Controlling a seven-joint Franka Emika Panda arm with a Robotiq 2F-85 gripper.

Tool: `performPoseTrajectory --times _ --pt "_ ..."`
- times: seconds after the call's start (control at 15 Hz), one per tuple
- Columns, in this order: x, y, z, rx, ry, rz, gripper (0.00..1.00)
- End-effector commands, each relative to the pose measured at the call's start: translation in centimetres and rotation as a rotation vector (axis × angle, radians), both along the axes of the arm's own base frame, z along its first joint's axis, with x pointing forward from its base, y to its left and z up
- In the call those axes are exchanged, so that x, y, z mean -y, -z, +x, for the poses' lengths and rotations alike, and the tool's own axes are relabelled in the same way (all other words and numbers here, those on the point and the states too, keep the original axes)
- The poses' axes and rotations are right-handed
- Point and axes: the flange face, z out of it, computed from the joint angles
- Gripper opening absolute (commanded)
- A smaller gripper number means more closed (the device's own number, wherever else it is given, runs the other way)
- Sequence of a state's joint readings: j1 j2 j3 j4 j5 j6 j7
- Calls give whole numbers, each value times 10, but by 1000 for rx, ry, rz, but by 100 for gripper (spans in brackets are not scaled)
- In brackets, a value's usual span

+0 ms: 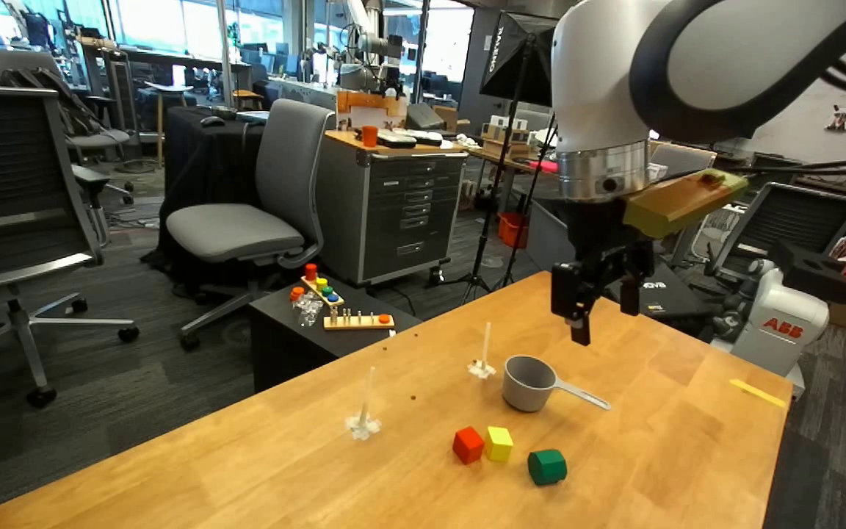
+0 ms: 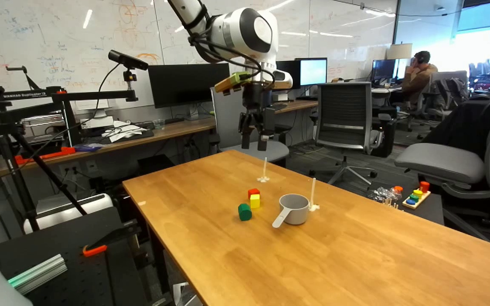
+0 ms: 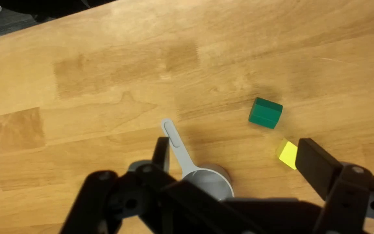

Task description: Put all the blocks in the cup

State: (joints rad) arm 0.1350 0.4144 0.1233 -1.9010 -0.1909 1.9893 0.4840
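Gripper (image 1: 605, 317), one, Robotiq; released, fingers (image 3: 315, 162) spread apart, nothing gripped between them; hangs fingers-down well above the wooden table (image 1: 393, 470); presumably set high and wide so that it can next descend astride a single item; clock directions read from the cup (image 1: 524, 397) as it shows in an exterior view; gripper toward half past one.

Blocks, three, all on the table outside the cup, so filling is judged not begun; green block (image 1: 547, 467), faceted, near six o'clock; yellow block (image 1: 499, 444), seven o'clock; red block (image 1: 468, 445), between seven and eight, not visible in the wrist view; red and yellow side by side, touching or just apart cannot be told; all set near the cup, likely for short carries.

Cup, one, grey; upright, mouth up; thin handle (image 1: 583, 395) toward half past three, likely turned so as to leave the blocks' side free.

Hindrances: near peg (image 1: 486, 344), upright, just beside the cup at ten o'clock, could catch a low approach; red-yellow gap, narrow for a finger, green probably the easier first pick.

Surroundings: far peg (image 1: 369, 393), past eight o'clock, well apart; yellow tape (image 1: 757, 393), three o'clock, flat; black stand (image 1: 280, 345) with peg board (image 1: 359, 321), nearly ten o'clock, off the table.
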Motion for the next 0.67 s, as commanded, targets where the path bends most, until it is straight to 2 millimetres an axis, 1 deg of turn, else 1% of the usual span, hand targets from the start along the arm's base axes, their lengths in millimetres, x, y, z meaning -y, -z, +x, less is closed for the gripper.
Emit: performPoseTrajectory --times 0.0,0.13,0.27,0.6 --pt "-21 24 31 -4 -15 -18 100" --pt "-37 42 37 -14 -28 -37 100" --pt "-57 56 40 -19 -49 -47 100" --pt "-111 73 44 -12 -122 -61 100"
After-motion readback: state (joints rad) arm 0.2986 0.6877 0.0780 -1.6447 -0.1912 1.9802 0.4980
